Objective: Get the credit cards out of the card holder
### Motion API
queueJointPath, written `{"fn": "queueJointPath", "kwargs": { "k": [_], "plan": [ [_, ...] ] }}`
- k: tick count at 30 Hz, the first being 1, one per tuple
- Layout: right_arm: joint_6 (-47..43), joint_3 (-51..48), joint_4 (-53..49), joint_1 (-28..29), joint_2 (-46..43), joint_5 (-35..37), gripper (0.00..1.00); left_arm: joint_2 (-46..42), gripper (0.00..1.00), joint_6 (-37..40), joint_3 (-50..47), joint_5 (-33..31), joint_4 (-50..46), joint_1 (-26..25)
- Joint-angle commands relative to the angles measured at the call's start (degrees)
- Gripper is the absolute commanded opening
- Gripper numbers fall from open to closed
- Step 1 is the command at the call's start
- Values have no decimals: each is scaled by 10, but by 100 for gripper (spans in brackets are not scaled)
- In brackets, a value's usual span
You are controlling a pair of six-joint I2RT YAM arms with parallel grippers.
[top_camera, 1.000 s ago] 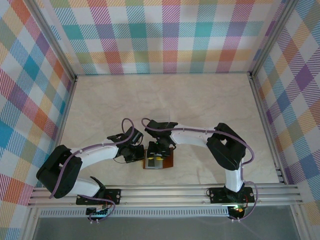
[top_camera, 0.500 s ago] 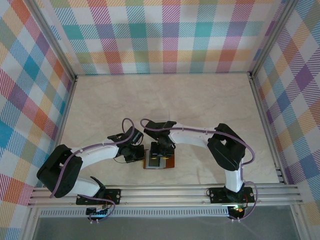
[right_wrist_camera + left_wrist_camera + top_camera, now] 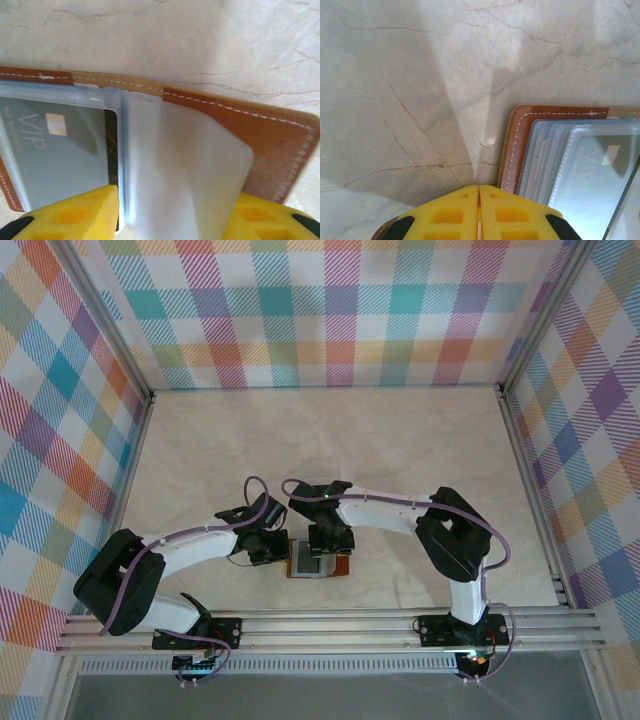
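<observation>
Card holder (image 3: 320, 563): open flat on table (image 3: 400, 440), near edge, centre
Left gripper (image 3: 479, 214): fingers together, empty; at holder's left edge
Right gripper (image 3: 175, 220): fingers apart, straddling clear pocket leaf (image 3: 185, 165)
Credit cards (image 3: 55, 150): inside left pocket

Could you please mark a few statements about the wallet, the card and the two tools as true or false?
1. The wallet lies open on the table. True.
2. The left tool has its fingers spread wide. False: they are pressed together, beside the wallet's edge.
3. A card marked VIP sits in a clear pocket. True.
4. The wallet is black. False: it is reddish-brown leather with pale stitching.
5. The right tool has its fingers apart, with a clear sleeve between them. True.
</observation>
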Motion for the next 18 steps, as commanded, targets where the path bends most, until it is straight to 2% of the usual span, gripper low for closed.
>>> {"fn": "queueJointPath", "kwargs": {
  "k": [1,18],
  "plan": [
    [-6,16,-44,4,-13,34,50,13,10,5,7,-4,-33,3],
    [-7,5,-78,2,-27,75,50,6,10,12,26,-8,-58,3]
  ]
}}
